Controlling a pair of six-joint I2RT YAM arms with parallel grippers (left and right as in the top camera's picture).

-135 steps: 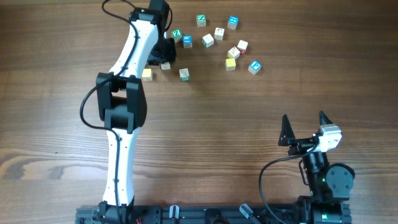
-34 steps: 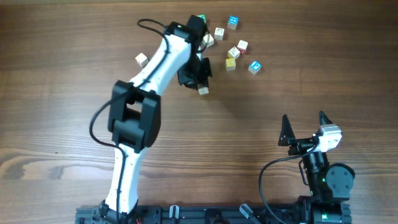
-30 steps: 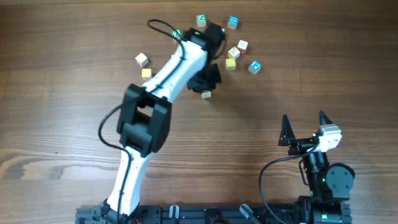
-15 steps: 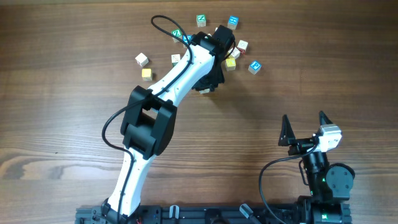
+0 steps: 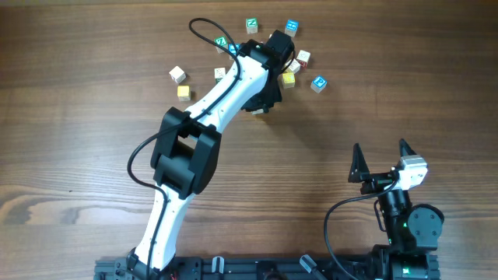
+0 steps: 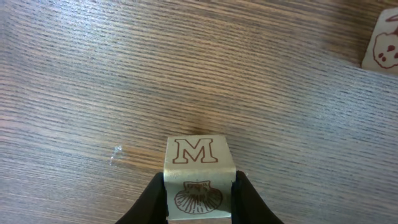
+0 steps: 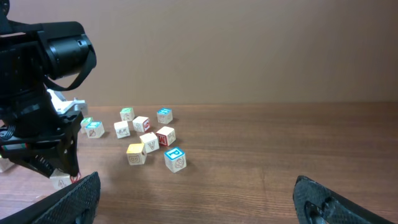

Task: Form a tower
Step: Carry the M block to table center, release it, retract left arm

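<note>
My left gripper (image 5: pixel 259 107) is shut on a pale wooden cube (image 6: pixel 198 152) with a red "M" on top and a shell on the near face. Black fingers (image 6: pixel 152 200) press its two sides. The cube is low over the table just below the cube cluster; I cannot tell whether it touches the wood. The same cube (image 7: pixel 60 181) shows under the left arm in the right wrist view. A single blue "P" cube (image 5: pixel 318 83) (image 7: pixel 175 159) lies to its right. The tower is out of view; the cubes I see lie singly. My right gripper (image 5: pixel 380 149) (image 7: pixel 196 188) stands open near the front right, with nothing in it.
Several loose cubes lie at the back: a green one (image 5: pixel 251 25), a blue one (image 5: pixel 291 28), a yellow one (image 5: pixel 289 79) and a red-marked one (image 5: pixel 303 57). Two more, white (image 5: pixel 177 75) and yellow (image 5: pixel 184 92), lie to the left. A red-printed cube (image 6: pixel 382 46) is near the held cube.
The left arm has swung right from the left side of the cluster, carrying the cube with it. Over the last half second it has moved only slightly. The right arm has not moved.
</note>
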